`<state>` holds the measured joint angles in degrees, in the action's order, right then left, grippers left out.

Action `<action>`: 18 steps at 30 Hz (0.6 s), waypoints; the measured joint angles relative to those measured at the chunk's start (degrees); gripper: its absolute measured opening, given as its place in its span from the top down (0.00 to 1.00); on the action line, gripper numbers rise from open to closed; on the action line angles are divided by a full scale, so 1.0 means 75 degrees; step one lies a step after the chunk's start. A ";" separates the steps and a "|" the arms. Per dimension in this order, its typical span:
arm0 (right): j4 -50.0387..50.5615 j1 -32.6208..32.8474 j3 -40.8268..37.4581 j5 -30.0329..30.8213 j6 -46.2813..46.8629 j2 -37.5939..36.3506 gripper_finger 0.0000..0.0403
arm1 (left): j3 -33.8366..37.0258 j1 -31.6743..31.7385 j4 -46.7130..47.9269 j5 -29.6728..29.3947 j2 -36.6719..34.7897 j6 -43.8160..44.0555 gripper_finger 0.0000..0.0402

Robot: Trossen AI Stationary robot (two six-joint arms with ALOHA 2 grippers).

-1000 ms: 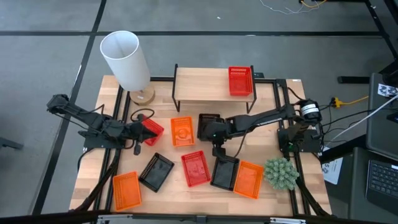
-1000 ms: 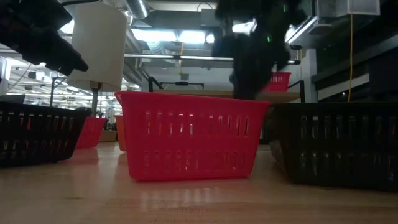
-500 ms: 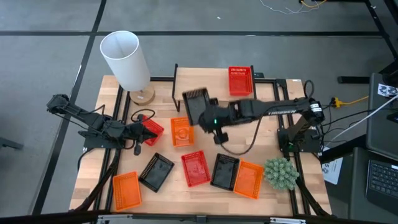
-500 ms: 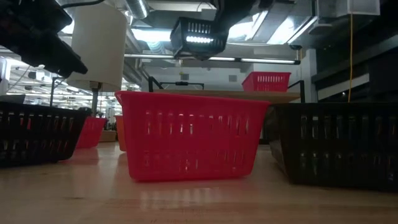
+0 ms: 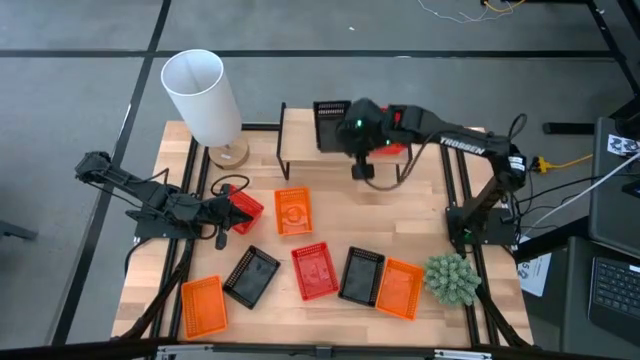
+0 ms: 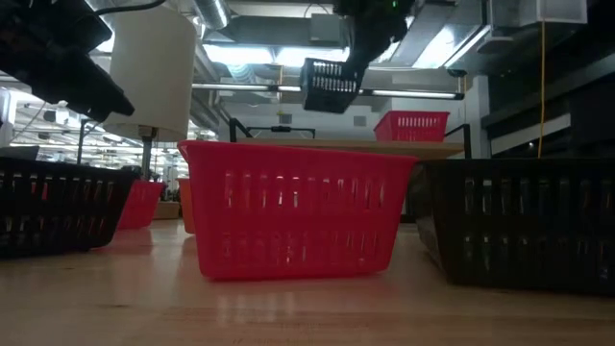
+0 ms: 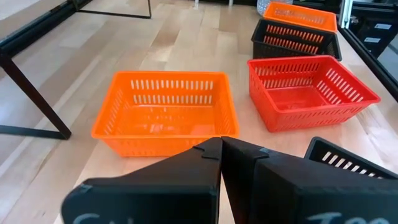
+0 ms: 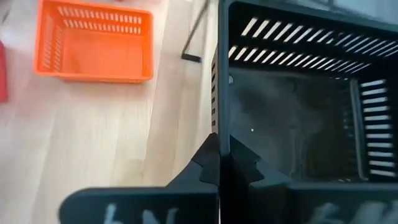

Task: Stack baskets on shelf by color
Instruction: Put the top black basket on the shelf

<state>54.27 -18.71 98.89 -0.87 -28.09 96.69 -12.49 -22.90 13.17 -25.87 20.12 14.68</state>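
My right gripper (image 5: 356, 130) is shut on a black basket (image 5: 331, 124), held in the air over the shelf (image 5: 300, 147); in the low view the basket (image 6: 331, 85) hangs above the shelf top. A red basket (image 5: 391, 150) sits on the shelf, partly behind the arm. On the table lie orange baskets (image 5: 292, 211) (image 5: 203, 305) (image 5: 400, 288), black ones (image 5: 250, 275) (image 5: 360, 275) and a red one (image 5: 314, 270). My left gripper (image 7: 221, 157), shut on nothing, hovers by another red basket (image 5: 244, 210) near the table's left side. My right gripper pinches one side wall of the black basket (image 8: 219, 106), one finger inside and one outside. The wall runs edge-on between the fingers. The basket is lifted clear and tilted, above the shelf top.
A lamp with a white shade (image 5: 200, 92) and wooden base (image 5: 229, 155) stands at the table's far left corner. A green plant (image 5: 451, 279) sits at the near right corner. A cable (image 5: 395, 178) hangs from the right arm near the shelf front.
My right gripper has lifted the black basket off the middle of the table and carried it up and toward the far edge, until it is over the shelf. The basket has turned and tipped on the way.
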 joint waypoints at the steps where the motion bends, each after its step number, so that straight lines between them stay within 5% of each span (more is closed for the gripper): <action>1: -0.0122 -0.0164 -0.0087 -0.0264 0.0104 0.0010 1.00 | 0.0000 0.0000 0.0020 0.0000 0.0000 -0.0003 1.00; 11: -0.1106 -0.0448 -0.1434 -0.0831 0.0273 -0.0106 1.00 | 0.0000 -0.0002 0.0128 -0.0003 0.0000 -0.0009 1.00; 18: -0.1062 -0.0457 -0.1634 0.0037 0.0324 -0.0106 1.00 | 0.0000 -0.0003 0.0125 -0.0006 0.0000 -0.0011 1.00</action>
<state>46.31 -22.13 86.63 -0.60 -25.65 95.90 -12.49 -22.92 14.11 -25.91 20.12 14.59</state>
